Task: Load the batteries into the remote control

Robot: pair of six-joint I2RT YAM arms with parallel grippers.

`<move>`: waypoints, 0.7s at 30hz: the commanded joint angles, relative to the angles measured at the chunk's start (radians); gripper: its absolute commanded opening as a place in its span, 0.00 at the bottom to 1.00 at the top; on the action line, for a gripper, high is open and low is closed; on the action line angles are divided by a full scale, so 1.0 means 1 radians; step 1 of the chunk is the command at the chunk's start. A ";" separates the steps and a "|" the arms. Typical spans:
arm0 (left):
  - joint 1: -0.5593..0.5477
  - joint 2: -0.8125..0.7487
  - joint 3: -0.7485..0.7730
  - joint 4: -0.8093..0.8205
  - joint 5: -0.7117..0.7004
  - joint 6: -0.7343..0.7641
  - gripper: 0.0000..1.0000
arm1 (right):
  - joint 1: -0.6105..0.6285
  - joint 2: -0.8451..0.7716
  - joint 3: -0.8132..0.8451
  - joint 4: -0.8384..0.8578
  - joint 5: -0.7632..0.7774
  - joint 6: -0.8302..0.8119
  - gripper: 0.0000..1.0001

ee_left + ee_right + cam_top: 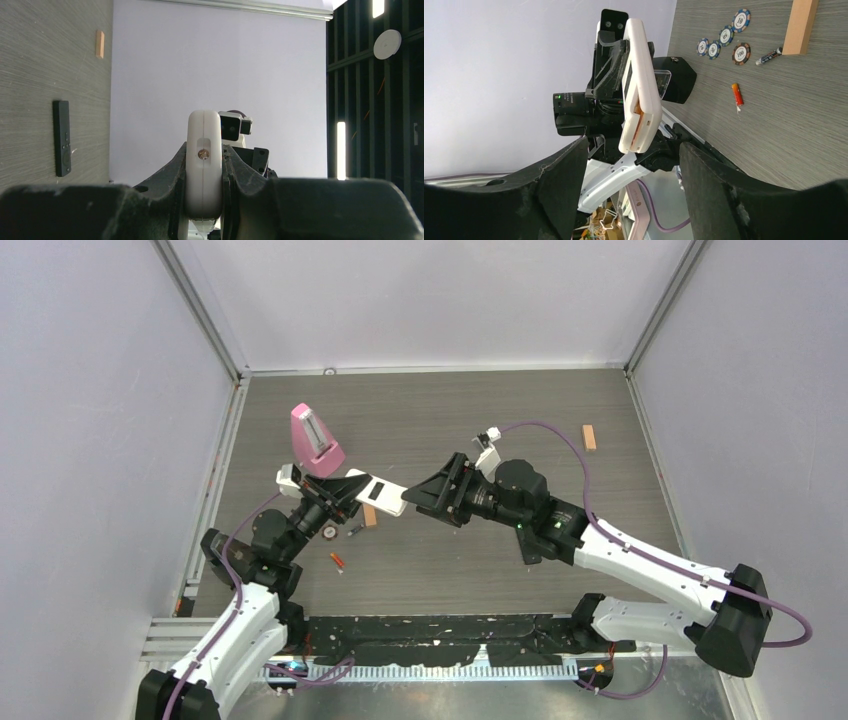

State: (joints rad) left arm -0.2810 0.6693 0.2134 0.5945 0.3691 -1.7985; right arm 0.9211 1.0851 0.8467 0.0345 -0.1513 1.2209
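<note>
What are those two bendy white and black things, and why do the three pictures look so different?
They are two robot arms bolted to a table, and each ends in a two-finger claw. One picture looks down from above; the other two come from little cameras on the arms' wrists, so everything looks tilted there. The left claw is shut on a white remote control and holds it in the air. The right claw is open just beside the remote's end, holding nothing. On the table lie an orange battery, a darker battery, some round poker chips, a wooden block, a black remote and a pink pyramid-shaped thing.
</note>
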 commanded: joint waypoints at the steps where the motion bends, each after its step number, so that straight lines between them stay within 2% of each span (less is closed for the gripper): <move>1: 0.003 -0.016 0.049 0.062 -0.004 0.010 0.00 | 0.005 0.032 0.064 0.005 -0.010 -0.017 0.73; 5: 0.003 -0.016 0.051 0.062 -0.001 0.011 0.00 | 0.007 0.074 0.087 0.006 -0.023 -0.015 0.72; 9: 0.003 -0.017 0.052 0.061 -0.001 0.008 0.00 | 0.009 0.098 0.091 0.021 -0.030 -0.005 0.66; 13: 0.002 -0.018 0.052 0.061 -0.003 -0.001 0.00 | 0.010 0.092 0.079 0.027 -0.025 0.001 0.54; 18: 0.003 -0.015 0.056 0.057 -0.011 -0.015 0.00 | 0.010 0.078 0.057 0.024 -0.016 0.004 0.34; 21: 0.003 -0.015 0.060 0.058 -0.010 -0.020 0.00 | 0.010 0.078 0.051 0.025 -0.016 0.005 0.30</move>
State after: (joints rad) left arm -0.2810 0.6651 0.2134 0.5911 0.3687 -1.8000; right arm 0.9241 1.1889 0.8940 0.0360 -0.1753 1.2293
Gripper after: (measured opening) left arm 0.229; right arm 0.321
